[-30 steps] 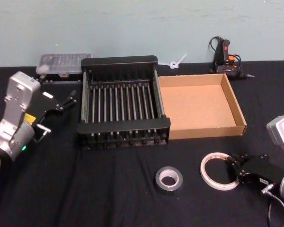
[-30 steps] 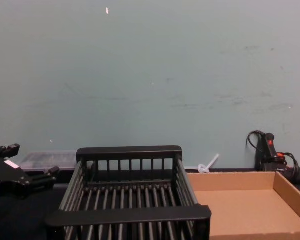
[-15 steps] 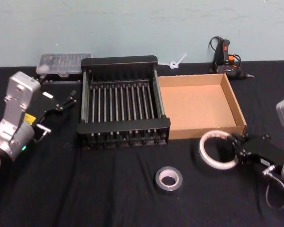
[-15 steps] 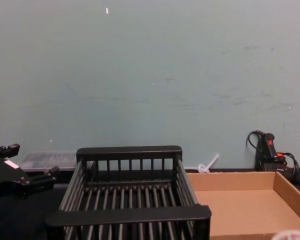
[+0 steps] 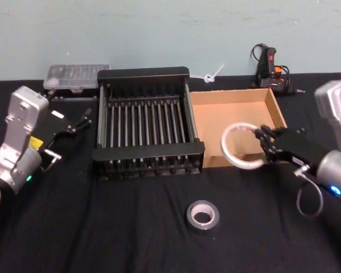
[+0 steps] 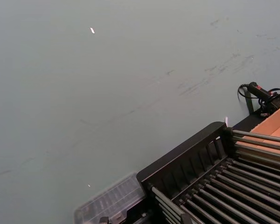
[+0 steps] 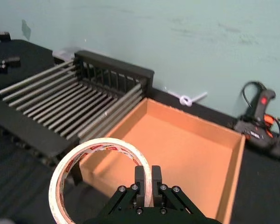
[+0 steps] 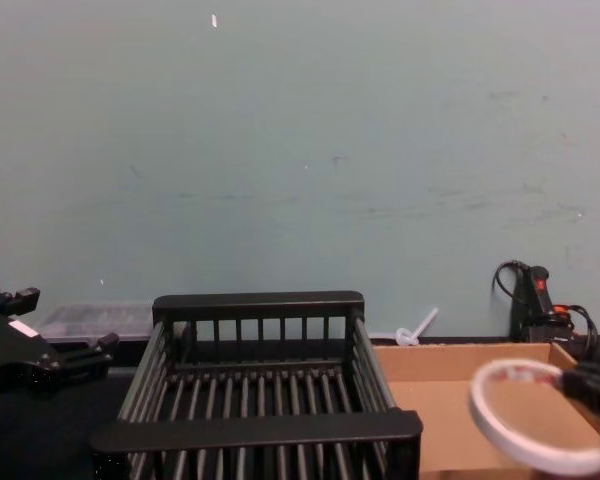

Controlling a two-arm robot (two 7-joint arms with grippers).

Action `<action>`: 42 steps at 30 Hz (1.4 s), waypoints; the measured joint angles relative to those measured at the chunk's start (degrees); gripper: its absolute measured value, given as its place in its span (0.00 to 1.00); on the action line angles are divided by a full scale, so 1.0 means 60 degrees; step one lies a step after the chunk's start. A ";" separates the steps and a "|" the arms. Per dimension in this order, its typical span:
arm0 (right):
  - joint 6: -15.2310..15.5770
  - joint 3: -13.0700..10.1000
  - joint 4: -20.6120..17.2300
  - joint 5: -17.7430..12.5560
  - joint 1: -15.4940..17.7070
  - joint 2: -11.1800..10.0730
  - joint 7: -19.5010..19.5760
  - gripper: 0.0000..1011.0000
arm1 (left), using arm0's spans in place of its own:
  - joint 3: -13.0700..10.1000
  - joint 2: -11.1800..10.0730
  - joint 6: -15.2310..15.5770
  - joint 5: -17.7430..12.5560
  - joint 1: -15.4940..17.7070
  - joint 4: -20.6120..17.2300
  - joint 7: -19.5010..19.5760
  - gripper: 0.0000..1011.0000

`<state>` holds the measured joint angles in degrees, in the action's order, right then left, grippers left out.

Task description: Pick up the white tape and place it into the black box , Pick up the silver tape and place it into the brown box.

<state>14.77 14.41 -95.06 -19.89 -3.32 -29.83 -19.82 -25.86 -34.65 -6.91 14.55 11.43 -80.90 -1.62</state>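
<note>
**White tape in transit, carried by the right gripper**

Grey-silver in colour, the silver tape (image 5: 203, 215) lies flat on the black table (image 5: 102, 227), nearest the robot, core axis vertical, untouched. It sits in front of the gap between the two boxes, well apart from both.

Next out, the right gripper (image 5: 265, 145) holds the white tape (image 5: 240, 147) in the air over the middle of the near side of the brown box (image 5: 273, 102). The jaws are closed on one side of the ring wall, one finger inside the core and one outside, as the right wrist view shows (image 7: 94, 173). This pinch leaves the rest of the ring free. The roll hangs tilted, its core axis near horizontal, open face toward the robot's head.

The hold point is probably a waypoint: the tape belongs in the black box (image 5: 143, 73), which stands just left of the brown box, touching or nearly so. A leftward carry over the shared wall is judged necessary before release.

Farther left, the left gripper (image 5: 74, 121) is parked beside the black box, jaws open, empty.
</note>
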 joint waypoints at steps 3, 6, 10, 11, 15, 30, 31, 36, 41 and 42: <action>0.0007 0.0243 0.0283 0.0147 -0.0487 0.0238 0.0003 0.10 | 0.0000 0.0000 0.0000 0.0000 0.0000 0.0000 0.0000 0.99; 0.0025 0.0416 0.0523 0.0253 -0.0846 0.0418 -0.0002 0.10 | 0.0000 0.0000 0.0000 0.0000 0.0001 0.0000 0.0001 0.99; 0.0042 0.0580 0.0776 0.0353 -0.1204 0.0600 -0.0022 0.10 | 0.0000 0.0000 0.0000 0.0000 0.0001 0.0000 0.0000 0.99; 0.0052 0.0667 0.0913 0.0407 -0.1369 0.0682 -0.0037 0.10 | 0.0000 0.0000 0.0000 0.0000 0.0001 0.0000 0.0000 0.99; 0.0076 0.0859 0.1213 0.0540 -0.1752 0.0866 -0.0097 0.10 | 0.0000 0.0000 0.0000 0.0000 0.0001 0.0000 0.0000 0.99; -0.0017 0.1651 0.2440 0.1098 -0.3008 0.1596 -0.0425 0.10 | 0.0000 0.0000 0.0000 0.0000 0.0000 0.0000 0.0000 0.99; -0.0027 0.1700 0.2501 0.1126 -0.3068 0.1638 -0.0448 0.10 | 0.0000 0.0000 0.0000 0.0000 0.0001 0.0000 0.0000 0.99; -0.0089 0.1969 0.2866 0.1291 -0.3420 0.1929 -0.0558 0.10 | 0.0000 0.0000 0.0000 0.0000 0.0000 0.0000 0.0000 0.99; -0.0123 0.2155 0.3111 0.1408 -0.3651 0.2164 -0.0618 0.10 | 0.0000 0.0001 0.0000 0.0000 0.0000 0.0000 0.0000 0.99; -0.0130 0.2202 0.3194 0.1443 -0.3718 0.2232 -0.0624 0.10 | 0.0000 0.0000 0.0000 0.0000 0.0001 0.0000 0.0000 0.99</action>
<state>13.99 27.62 -75.89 -11.24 -25.63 -16.44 -23.57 -25.86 -34.64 -6.91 14.55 11.43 -80.90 -1.62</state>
